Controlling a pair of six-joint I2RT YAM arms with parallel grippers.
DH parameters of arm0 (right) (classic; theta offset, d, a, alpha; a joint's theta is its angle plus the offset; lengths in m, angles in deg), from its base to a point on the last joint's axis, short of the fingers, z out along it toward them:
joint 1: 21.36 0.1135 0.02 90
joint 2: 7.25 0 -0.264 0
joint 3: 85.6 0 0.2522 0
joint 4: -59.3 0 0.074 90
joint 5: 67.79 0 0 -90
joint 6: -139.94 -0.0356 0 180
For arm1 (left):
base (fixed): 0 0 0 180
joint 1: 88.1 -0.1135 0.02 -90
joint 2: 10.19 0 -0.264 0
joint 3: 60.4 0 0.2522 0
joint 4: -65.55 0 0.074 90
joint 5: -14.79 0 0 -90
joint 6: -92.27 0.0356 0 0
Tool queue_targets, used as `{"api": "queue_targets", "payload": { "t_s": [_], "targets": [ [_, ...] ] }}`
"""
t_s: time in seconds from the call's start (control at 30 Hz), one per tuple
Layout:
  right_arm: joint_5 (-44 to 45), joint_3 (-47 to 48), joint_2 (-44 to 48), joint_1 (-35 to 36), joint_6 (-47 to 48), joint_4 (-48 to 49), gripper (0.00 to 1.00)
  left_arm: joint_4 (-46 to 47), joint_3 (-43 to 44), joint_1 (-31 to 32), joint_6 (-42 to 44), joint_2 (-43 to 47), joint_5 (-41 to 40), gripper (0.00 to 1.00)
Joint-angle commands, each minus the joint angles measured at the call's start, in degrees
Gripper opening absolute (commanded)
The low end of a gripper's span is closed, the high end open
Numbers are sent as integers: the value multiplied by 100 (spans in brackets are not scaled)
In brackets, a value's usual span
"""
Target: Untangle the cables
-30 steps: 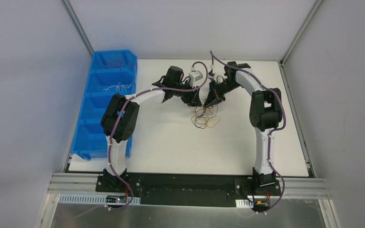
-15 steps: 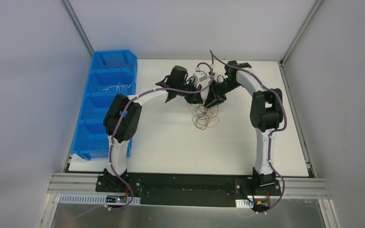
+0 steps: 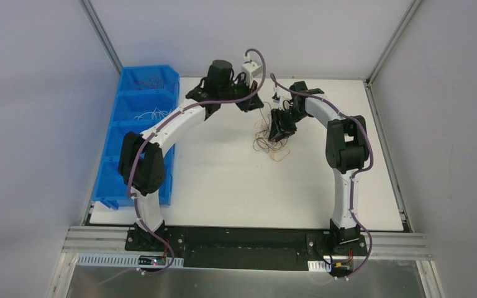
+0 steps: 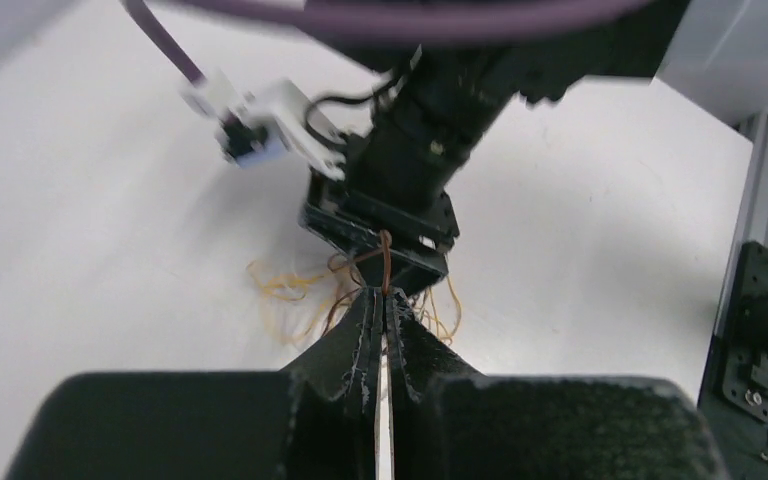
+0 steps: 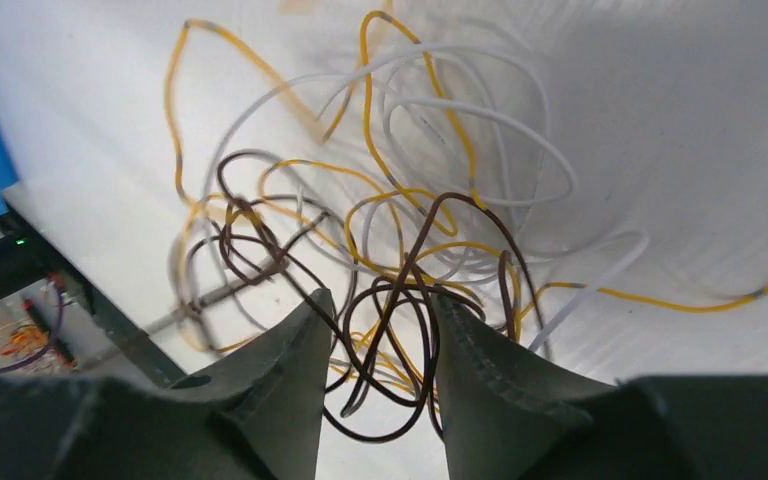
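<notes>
The cables (image 3: 271,144) are a small bunch of thin brown, orange-yellow and white loops on the white table, also in the right wrist view (image 5: 400,230) and the left wrist view (image 4: 290,295). My left gripper (image 3: 253,104) is raised behind the bunch and shut on one brown wire (image 4: 386,262) that runs taut down to it; its fingers meet in the left wrist view (image 4: 384,300). My right gripper (image 3: 279,131) is low over the bunch, open (image 5: 378,305), with brown loops lying between its fingers. It also shows in the left wrist view (image 4: 385,255).
A row of blue bins (image 3: 138,146) stands along the table's left edge; the far one holds red wires (image 3: 151,81), the one beside it white wires (image 3: 153,114). Grey walls close the sides and back.
My left arm has lifted and swung back, pulling a brown wire up from the bunch. The bunch has shifted slightly toward the back. My right gripper has stayed low over it.
</notes>
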Motion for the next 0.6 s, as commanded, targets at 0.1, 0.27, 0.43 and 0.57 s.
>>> {"api": "queue_targets", "payload": {
  "t_s": [0.1,0.27,0.43,0.57],
  "targets": [
    [1028,-192,34,40,447,133,40,-523,1528,-493,-215,942,-707,0],
    [1327,-239,29,-26,671,-70,39,-974,3288,-1077,-262,626,-1006,0],
    [1558,-292,39,-213,880,-279,38,-1195,4759,-1423,11,348,-1411,0],
    [1725,-306,20,-352,1018,-448,38,-1125,5257,-1577,498,396,-2113,0]
  ]
}}
